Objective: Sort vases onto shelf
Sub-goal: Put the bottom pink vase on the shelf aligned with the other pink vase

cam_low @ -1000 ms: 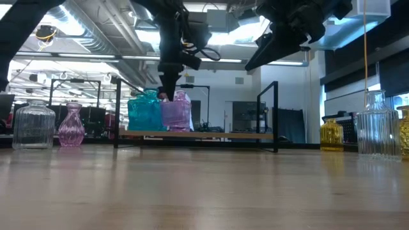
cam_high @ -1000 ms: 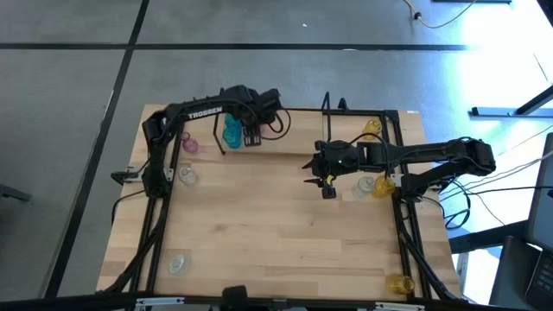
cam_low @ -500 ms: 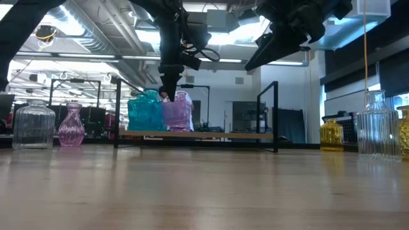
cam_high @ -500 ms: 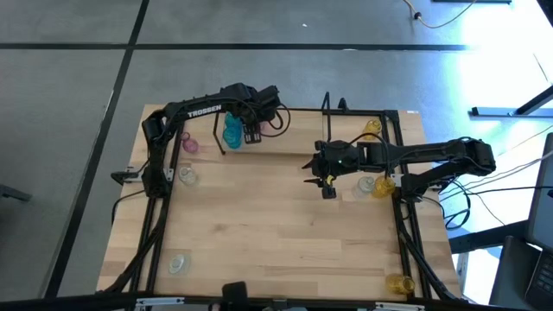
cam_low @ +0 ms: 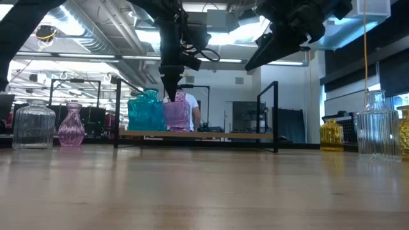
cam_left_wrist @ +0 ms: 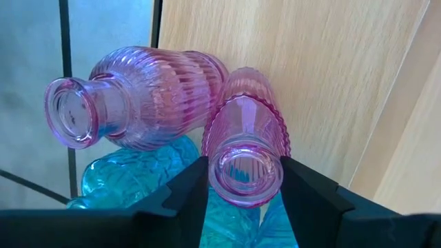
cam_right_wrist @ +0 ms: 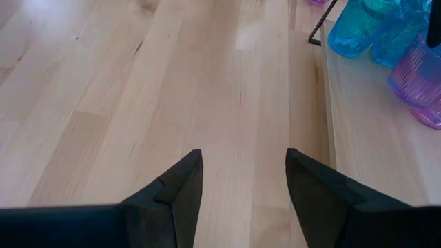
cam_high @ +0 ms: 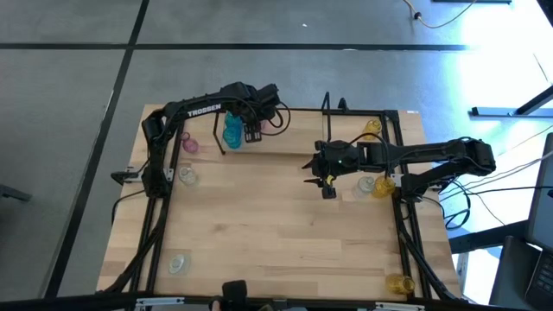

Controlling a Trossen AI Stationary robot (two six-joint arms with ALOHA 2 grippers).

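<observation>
The shelf stands at the table's far side. At its left end are teal vases and two ribbed pink vases. My left gripper comes down from above on the nearer pink vase, which stands upright on the plank; its fingers flank the vase's mouth. The other pink vase stands close beside it. My right gripper hangs open over the table's middle, nothing between its fingers. My left gripper has the pink vase's neck, at the rim, between its two fingers, one against each side. The fingers come from above, slanting steeply down. The vase stands upright with its base on the shelf's plank, next to the teal vases.
Loose on the table: a pink vase and a clear one at the left, a clear one near left, yellow far right, clear and yellow at the right, yellow near right. The shelf's right part is bare.
</observation>
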